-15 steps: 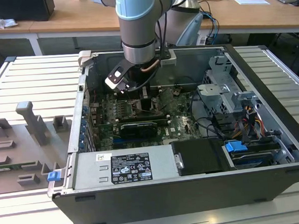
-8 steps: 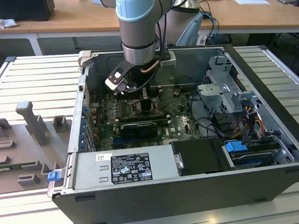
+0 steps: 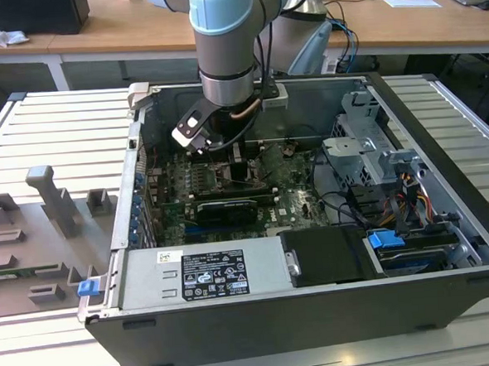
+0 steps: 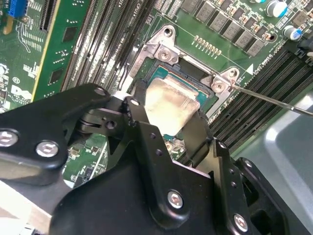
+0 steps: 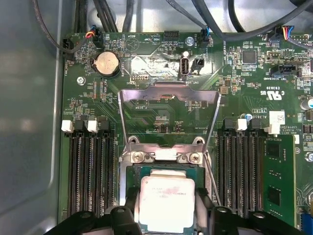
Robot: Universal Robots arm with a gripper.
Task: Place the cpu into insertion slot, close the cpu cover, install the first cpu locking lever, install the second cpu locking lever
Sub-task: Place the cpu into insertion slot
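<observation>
Ribbed grey tabletop carries an open PC case. Grey fixture blocks sit beside the case on the exterior view's left.

Arm comes down from above into the case, over the middle of the motherboard.

Power supply runs along the case's near wall. Drive cage is at the exterior view's right.

Memory slots with white clips flank the socket area on both sides.

cpu cover is open. It's swung back on its hinge and lies away from the socket, with bare board showing through its cut-out centre.

insertion slot is uncovered, and its silver rim and screws are visible in both wrist views.

cpu sits right over the insertion slot, silvery face up and squared to the rim. Can't tell whether it's fully seated or just above the contacts.

Jaws are open around the cpu at two opposite edges, one black finger on each side. In the second wrist view the cpu shows between them.

One locking lever is unlatched, a thin rod running out from the socket corner across the neighbouring memory slots.

Coin cell is on the board beyond the open cover.
</observation>
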